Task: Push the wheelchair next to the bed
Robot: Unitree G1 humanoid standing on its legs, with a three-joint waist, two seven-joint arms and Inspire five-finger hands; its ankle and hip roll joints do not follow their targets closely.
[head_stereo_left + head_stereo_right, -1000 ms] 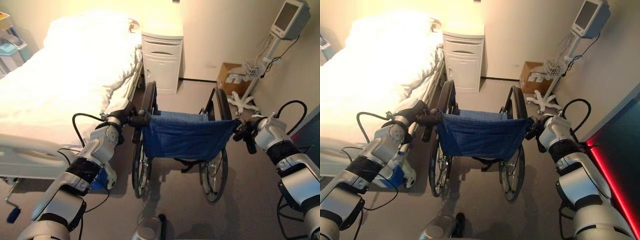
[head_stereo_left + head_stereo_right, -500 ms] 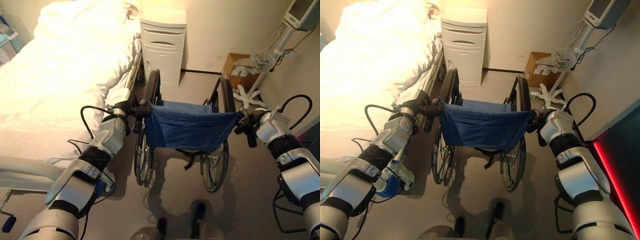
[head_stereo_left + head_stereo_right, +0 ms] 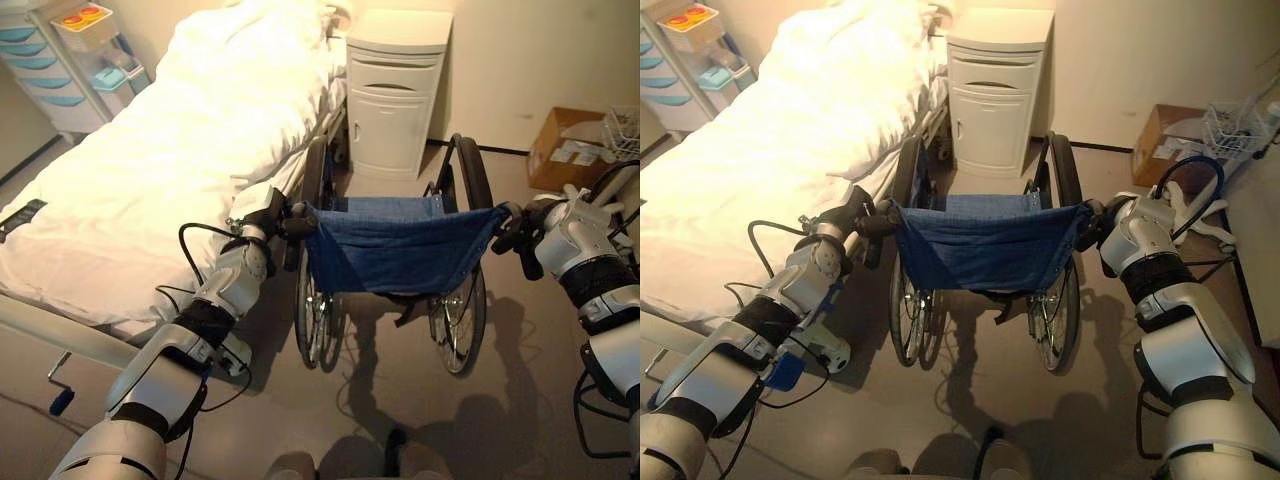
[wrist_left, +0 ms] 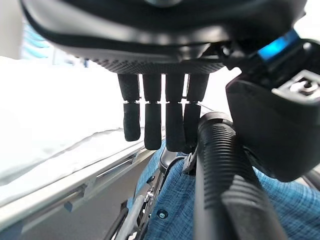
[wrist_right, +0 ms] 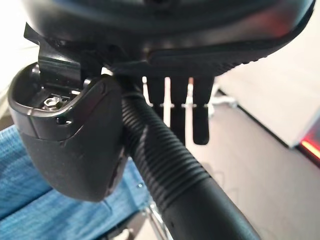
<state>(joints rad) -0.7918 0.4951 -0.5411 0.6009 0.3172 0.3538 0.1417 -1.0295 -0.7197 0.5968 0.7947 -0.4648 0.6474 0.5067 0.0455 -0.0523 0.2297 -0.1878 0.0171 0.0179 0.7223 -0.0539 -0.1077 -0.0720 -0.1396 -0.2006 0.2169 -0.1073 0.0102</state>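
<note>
A wheelchair with a blue cloth backrest is standing on the grey floor just beside the right-hand edge of the bed, its near wheel close against the bed frame and its front pointing toward a white bedside cabinet at the wall. The robot's left hand is sitting at the chair's left push handle, and the right hand at the right push handle, the backrest stretched between them.

The head views are showing both dark hands at the handle ends but not how the fingers are lying. The wrist views are filling that in: in the left wrist view the ribbed black handle is running between the thumb and the fingers, which are closed round it in a row; in the right wrist view the thumb is lying against the ribbed handle while the fingers are closed round the grip.

The bed, under a white cover, is taking up the scene's left. Beyond its far corner a trolley of pale blue drawers is standing. To the right of the cabinet a cardboard box is lying on the floor, with a white wire basket beside it.
</note>
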